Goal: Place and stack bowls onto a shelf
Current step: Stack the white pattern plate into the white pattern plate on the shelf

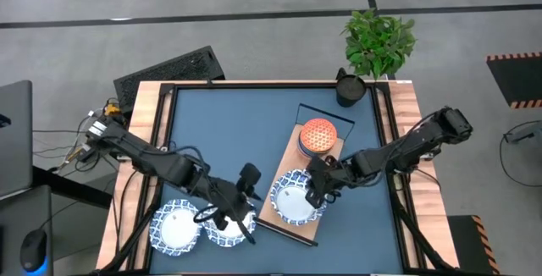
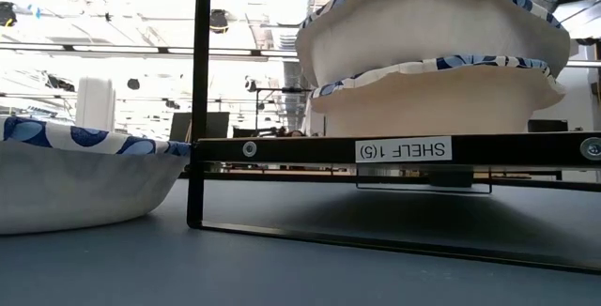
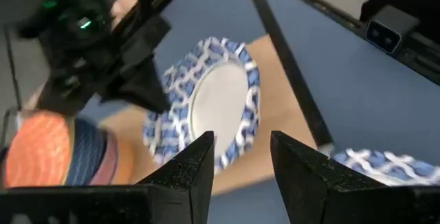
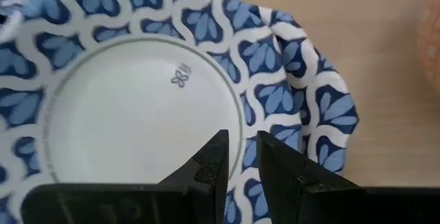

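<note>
The light-wood shelf lies slantwise on the blue table. On it stand two stacked white bowls with blue patterned rims and a stack of small bowls with an orange one on top. Two more blue-rimmed bowls sit on the table, one beside the other. My right gripper hovers over the top shelf bowl's inner wall, open by a narrow gap. My left gripper is open, above the table bowl nearest the shelf.
A dark pot stands at the table's far right corner, with a green plant behind it. Raised wooden edges and a black frame border the blue mat. The shelf's black wire frame rises beside the table bowl.
</note>
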Robot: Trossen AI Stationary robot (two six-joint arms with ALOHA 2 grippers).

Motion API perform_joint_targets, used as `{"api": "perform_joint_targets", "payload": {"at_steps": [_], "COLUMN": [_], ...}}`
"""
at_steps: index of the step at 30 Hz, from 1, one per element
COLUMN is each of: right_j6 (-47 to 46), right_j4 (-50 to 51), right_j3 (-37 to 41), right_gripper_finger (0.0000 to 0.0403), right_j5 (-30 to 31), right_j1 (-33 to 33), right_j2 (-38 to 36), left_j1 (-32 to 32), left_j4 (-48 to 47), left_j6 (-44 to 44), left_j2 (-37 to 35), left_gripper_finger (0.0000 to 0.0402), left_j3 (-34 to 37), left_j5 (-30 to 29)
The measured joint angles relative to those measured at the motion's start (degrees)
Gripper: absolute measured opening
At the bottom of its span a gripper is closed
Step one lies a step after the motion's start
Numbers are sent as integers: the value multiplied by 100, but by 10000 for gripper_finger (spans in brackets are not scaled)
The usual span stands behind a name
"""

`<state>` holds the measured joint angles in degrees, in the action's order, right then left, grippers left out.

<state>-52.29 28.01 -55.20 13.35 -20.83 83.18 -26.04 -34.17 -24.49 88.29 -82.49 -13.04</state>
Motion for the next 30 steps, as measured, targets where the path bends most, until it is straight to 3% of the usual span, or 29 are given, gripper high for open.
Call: {"api": "perform_joint_targets", "payload": {"at_steps": [8, 14, 18, 22, 30], "right_j6": [-13, -15, -15, -15, -17], "right_j4": [200, 286, 289, 293, 318], "right_j3": [-291, -429, -429, -429, -433], "right_gripper_finger": [102, 102, 102, 102, 102], "right_j5": [0, 6, 6, 8, 50], "right_j1": [-93, -89, -82, -78, -77], "right_j2": [-11, -11, -11, -11, -11], "left_j1": [382, 793, 992, 1104, 1246], "left_j4": [1395, 1581, 1591, 1618, 1983], "left_j6": [-487, -619, -674, -696, -789], "left_j2": [-5, -2, -2, 56, 570], "left_gripper_finger": [117, 50, 6, 2, 0], "left_j3": [798, 1005, 1007, 1007, 1009], "left_j5": [1156, 1286, 1973, 2611, 2739]}}
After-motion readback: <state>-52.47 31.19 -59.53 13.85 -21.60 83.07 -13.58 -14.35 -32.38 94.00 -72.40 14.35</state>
